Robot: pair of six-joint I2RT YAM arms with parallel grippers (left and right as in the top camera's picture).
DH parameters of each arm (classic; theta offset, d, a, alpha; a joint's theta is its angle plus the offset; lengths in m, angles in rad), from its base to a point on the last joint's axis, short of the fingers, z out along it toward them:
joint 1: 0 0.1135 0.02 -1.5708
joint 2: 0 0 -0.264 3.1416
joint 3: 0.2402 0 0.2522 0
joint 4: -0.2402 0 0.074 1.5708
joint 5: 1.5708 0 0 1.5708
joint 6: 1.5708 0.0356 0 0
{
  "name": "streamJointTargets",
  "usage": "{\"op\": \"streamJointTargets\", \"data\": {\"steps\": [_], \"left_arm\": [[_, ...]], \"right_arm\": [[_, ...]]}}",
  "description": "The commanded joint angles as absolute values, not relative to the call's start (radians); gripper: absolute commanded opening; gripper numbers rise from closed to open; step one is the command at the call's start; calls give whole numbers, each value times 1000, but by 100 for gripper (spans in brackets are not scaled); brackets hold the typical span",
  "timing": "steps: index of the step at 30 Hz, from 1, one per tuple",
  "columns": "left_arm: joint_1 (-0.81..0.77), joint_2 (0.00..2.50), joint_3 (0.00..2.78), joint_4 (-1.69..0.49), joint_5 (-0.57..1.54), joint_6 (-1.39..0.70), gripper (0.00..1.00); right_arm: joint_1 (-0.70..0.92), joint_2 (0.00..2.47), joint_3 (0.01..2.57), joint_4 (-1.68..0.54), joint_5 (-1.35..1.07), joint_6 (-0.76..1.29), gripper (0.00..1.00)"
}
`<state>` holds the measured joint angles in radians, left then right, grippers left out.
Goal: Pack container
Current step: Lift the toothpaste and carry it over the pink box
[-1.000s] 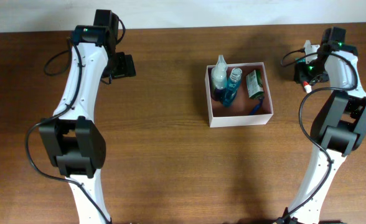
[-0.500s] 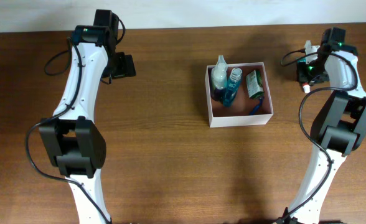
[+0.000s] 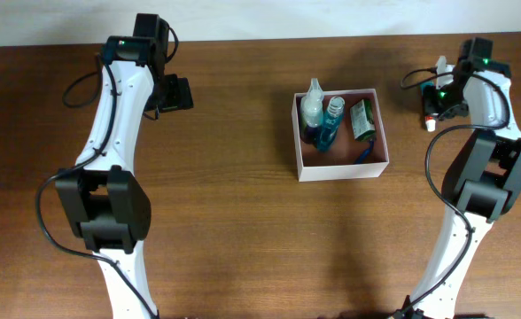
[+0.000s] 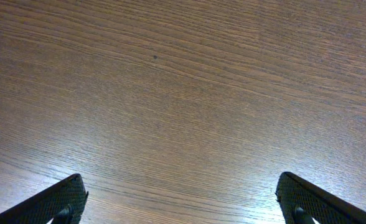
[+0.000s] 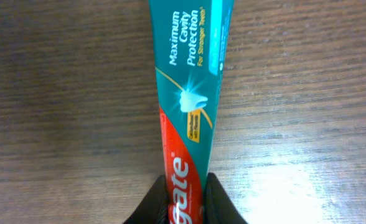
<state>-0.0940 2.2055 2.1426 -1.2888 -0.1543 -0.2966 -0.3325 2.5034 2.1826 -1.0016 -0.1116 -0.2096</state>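
Presently held: the right gripper (image 5: 184, 200) is pinching the red end of a toothpaste tube (image 5: 189, 93), with a dark finger pressing on each side of it.
Tube position: it is held just off the wooden table (image 4: 183, 93), stretching straight ahead of the right gripper.
Tube writing: the teal part is reading "Maximum Cavity Protection for Stronger Teeth"; the red part is showing white letters ending in "gate", the rest hidden between the fingers.
Tube picture: a sparkling white tooth is sitting between the teal and the red.
Left gripper (image 4: 183, 208): its fingers are standing spread wide, holding nothing, with only bare wood ahead of them.
Container (image 3: 342, 171): it is sitting well apart from both grippers, between them, nearer the right gripper and off to that gripper's left.
Container contents: a clear bottle (image 3: 312, 108), a blue bottle (image 3: 331, 120) and a green packet (image 3: 361, 120) are lying inside; their labels are too small to read.
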Motion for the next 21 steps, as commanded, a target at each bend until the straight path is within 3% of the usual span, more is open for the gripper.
{"op": "streamJointTargets", "data": {"steps": [1, 14, 21], "left_arm": [[-91, 2195, 2140, -1287, -154, -306, 99], [-91, 2195, 2140, -1287, -154, -306, 99], [-91, 2195, 2140, -1287, -154, -306, 99]], "right_arm": [[-323, 2514, 2284, -1045, -131, -200, 15], [-201, 2514, 2860, -1524, -218, -94, 15], [-133, 2497, 2951, -1699, -216, -94, 14]]}}
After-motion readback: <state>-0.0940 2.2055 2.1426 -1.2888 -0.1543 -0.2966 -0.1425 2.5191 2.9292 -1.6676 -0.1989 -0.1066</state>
